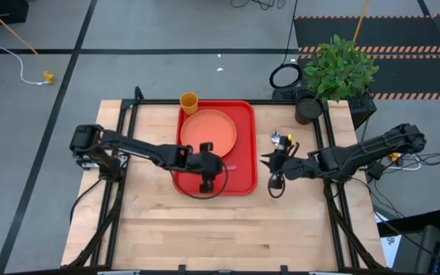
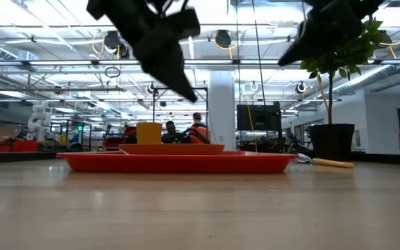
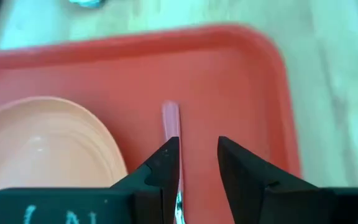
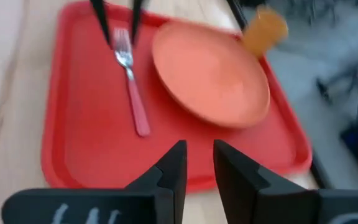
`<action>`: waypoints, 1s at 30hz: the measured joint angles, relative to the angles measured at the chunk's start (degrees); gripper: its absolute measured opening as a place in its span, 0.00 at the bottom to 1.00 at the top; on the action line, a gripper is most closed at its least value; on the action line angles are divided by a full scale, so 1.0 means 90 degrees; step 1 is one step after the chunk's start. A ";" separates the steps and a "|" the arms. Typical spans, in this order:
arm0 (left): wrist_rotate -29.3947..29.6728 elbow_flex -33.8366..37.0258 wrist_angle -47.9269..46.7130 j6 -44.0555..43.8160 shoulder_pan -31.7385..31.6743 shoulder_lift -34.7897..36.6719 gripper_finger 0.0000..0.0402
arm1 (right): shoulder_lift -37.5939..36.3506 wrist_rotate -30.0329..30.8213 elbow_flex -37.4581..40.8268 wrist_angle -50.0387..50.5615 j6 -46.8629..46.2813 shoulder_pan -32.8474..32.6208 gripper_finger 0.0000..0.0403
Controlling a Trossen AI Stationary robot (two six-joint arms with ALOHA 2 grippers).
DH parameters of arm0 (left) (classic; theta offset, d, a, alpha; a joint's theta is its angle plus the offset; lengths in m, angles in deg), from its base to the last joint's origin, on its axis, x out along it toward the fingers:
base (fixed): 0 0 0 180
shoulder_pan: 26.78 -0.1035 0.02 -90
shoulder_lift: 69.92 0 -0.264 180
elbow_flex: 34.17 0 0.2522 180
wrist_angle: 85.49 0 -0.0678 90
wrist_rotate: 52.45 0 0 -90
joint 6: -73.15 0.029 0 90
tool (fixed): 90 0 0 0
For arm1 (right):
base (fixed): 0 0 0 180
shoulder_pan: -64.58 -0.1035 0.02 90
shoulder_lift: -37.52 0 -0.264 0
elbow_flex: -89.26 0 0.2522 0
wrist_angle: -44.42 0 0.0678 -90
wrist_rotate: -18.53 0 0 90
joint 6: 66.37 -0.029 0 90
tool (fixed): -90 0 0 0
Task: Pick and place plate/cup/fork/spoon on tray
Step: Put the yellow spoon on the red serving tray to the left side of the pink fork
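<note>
Fork [image 4: 131, 81] lies on tray [image 1: 243, 114], left gripper [image 3: 194, 163] jaws spread above; spoon [image 2: 332, 164] next, right gripper [image 4: 197, 163] jaws spread.

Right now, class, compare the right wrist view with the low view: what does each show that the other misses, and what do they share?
Only the right wrist view shows the fork lying flat on the tray beside the plate, with the left gripper open above its tines. Only the low view shows the spoon on the table near the plant pot, off the tray. Both show the tray, the plate and the cup.
</note>
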 joint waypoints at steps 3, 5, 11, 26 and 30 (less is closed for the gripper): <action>-0.0001 -0.0175 0.0001 -0.0073 0.0048 0.0238 0.28 | 0.0000 -0.0013 0.0000 0.0438 -0.0700 0.0216 0.18; 0.0009 -0.0204 0.0006 -0.0097 0.0065 0.0430 0.28 | 0.0000 -0.0011 0.0000 0.0782 -0.1064 0.0341 0.18; 0.0297 -0.0204 -0.0050 -0.0228 0.0064 0.0820 0.28 | 0.0005 -0.0025 0.0048 0.1697 -0.2741 0.0723 0.18; 0.0389 -0.0204 0.0023 -0.0003 -0.0271 0.0865 0.28 | 0.0097 -0.0862 0.1509 0.0841 -0.4411 0.2004 0.37; 0.0389 -0.0204 0.0105 -0.0011 -0.0386 0.0865 0.28 | 0.0147 -0.1130 0.1776 0.0429 -0.4352 0.2191 0.42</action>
